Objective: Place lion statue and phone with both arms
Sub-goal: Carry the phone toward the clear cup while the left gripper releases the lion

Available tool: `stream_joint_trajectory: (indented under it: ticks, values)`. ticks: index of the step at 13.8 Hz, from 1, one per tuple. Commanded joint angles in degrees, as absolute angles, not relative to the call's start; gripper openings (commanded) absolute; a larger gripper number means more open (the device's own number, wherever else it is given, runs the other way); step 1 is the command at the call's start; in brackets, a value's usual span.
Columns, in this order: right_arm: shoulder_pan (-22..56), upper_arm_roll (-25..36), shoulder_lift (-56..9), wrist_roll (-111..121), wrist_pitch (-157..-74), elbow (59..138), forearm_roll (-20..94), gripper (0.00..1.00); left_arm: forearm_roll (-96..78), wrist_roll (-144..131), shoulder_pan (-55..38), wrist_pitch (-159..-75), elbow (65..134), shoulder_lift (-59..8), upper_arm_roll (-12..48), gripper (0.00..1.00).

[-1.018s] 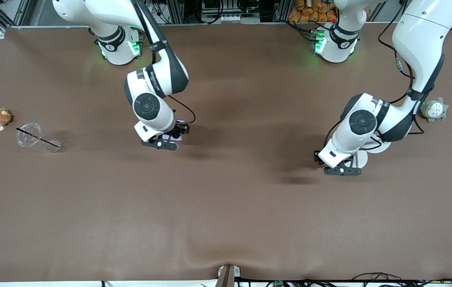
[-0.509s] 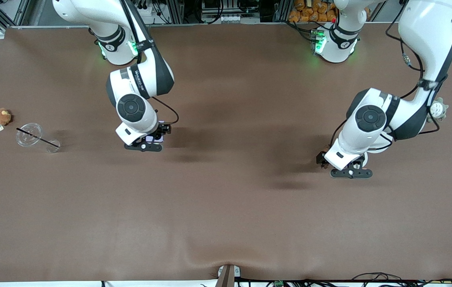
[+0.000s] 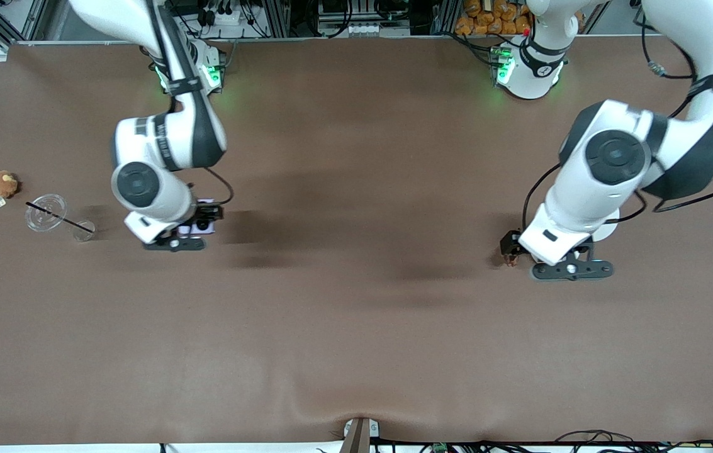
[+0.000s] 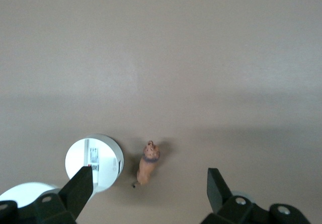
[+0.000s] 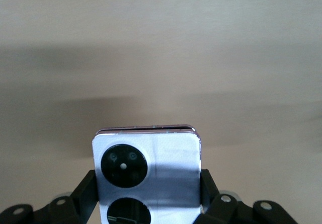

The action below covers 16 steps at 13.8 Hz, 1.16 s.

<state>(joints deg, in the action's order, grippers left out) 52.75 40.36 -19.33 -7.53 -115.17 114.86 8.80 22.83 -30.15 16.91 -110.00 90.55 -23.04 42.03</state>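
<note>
A: Lavender phone point(image 5: 147, 171): where is it, and what holds it?

B: It is clamped between the fingers of the right gripper point(image 3: 196, 224), which has travelled toward the right arm's end of the table over the last second and now hangs over bare brown table point(image 3: 356, 327) near the clear cup point(image 3: 46, 212). The phone is not yet placed.

A: And the lion statue point(image 4: 147, 164)?

B: It lies on the table, just beside the white round-topped device point(image 4: 94, 162). The left gripper point(image 4: 151, 186) has risen above it, fingers spread wide and empty. Judgement: lion placement appears complete; phone placement remains.
</note>
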Motion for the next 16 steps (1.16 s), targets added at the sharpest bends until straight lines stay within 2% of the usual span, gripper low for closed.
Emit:
stream_joint_trajectory:
  ticks: [1,4,7,9,11,12,14,16]
  values:
    - [50.89,39.81,-17.48,-6.86,-116.01,116.19,8.26,0.0,20.48,-28.3,17.4,-101.63,82.82,-23.29,44.2,1.0]
    - [50.89,39.73,-17.49,-6.86,-116.46,116.1,8.44,0.0,20.3,-28.3,17.4,-95.2,79.37,-20.76,44.74,1.0]
    - [50.19,39.73,-18.01,-6.68,-117.16,116.37,8.44,0.0,16.62,-28.21,17.58,-93.87,79.19,-16.54,44.3,1.0]
    - [47.13,39.64,-19.5,-2.93,-118.9,116.45,8.61,0.0,16.08,-28.3,19.15,-93.61,79.28,-15.13,44.47,1.0]
    - [39.42,36.41,-21.61,4.18,-122.42,116.54,10.18,0.0,14.08,-26.38,20.13,-93.6,79.28,-13.37,43.69,1.0]
    - [34.15,32.99,-21.71,7.0,-122.69,116.46,10.72,0.0,11.19,-23.67,19.43,-93.6,79.54,-11.36,40.11,1.0]
    - [25.35,26.57,-22.14,7.91,-122.96,116.46,10.72,0.0,6.0,-18.92,12.26,-93.08,80.33,-7.58,27.4,1.0]
    - [20.85,25.14,-24.07,10.96,-123.75,116.63,10.72,0.0,2.92,-14.08,5.91,-90.19,82.08,-4.5,16.74,1.0]
